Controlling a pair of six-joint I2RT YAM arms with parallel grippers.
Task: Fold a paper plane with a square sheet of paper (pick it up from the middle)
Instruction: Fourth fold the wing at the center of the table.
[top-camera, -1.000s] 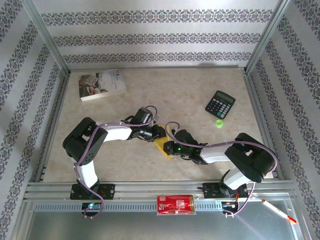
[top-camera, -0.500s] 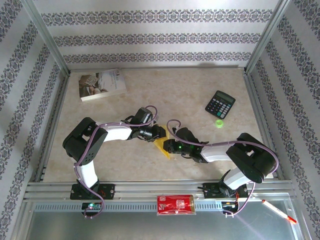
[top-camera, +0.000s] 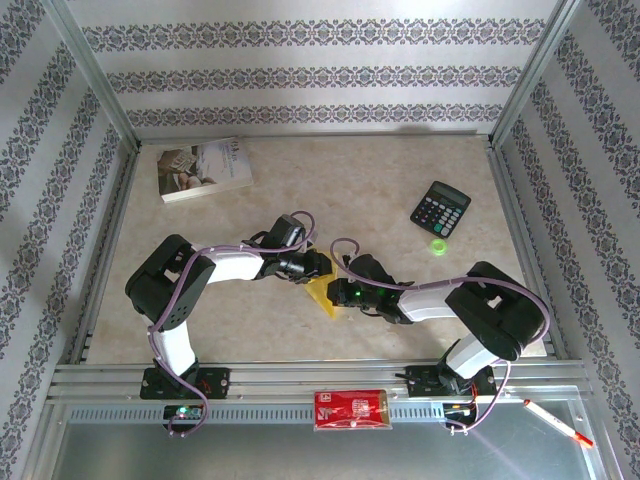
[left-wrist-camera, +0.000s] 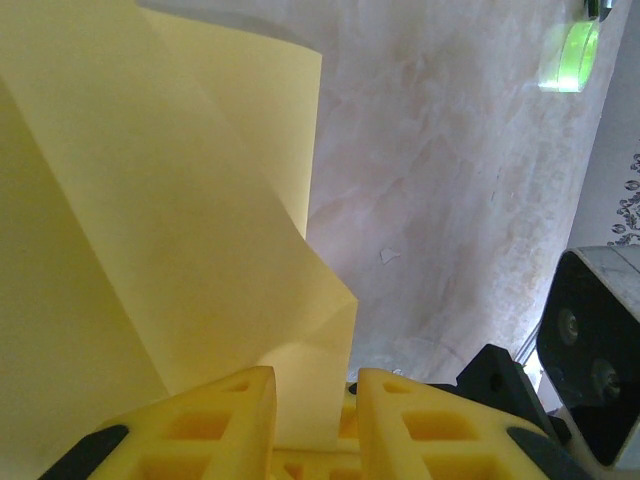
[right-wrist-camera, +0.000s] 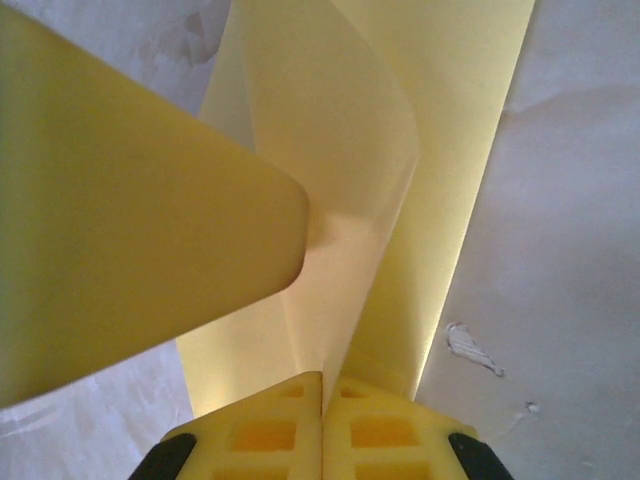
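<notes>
The square sheet of paper (top-camera: 322, 296) is a small yellow folded shape at the middle of the table, with both grippers meeting over it. My left gripper (top-camera: 323, 272) comes in from the left. In the left wrist view its yellow fingers (left-wrist-camera: 215, 415) stand apart around a raised flap of the paper (left-wrist-camera: 150, 250), with a gap showing beside the flap. My right gripper (top-camera: 337, 291) reaches in from the right. In the right wrist view it (right-wrist-camera: 322, 378) is shut on an upright fold of the paper (right-wrist-camera: 330, 150). The blurred yellow left finger (right-wrist-camera: 130, 200) looms close at the left.
A white printed book (top-camera: 205, 168) lies at the back left. A black calculator (top-camera: 440, 208) and a small green object (top-camera: 439, 246) sit at the right. A red packet (top-camera: 350, 409) and a pen (top-camera: 558, 420) rest on the front rail area.
The right gripper's jaws have closed on the paper fold and its wrist has edged slightly left. The left arm has held still.
</notes>
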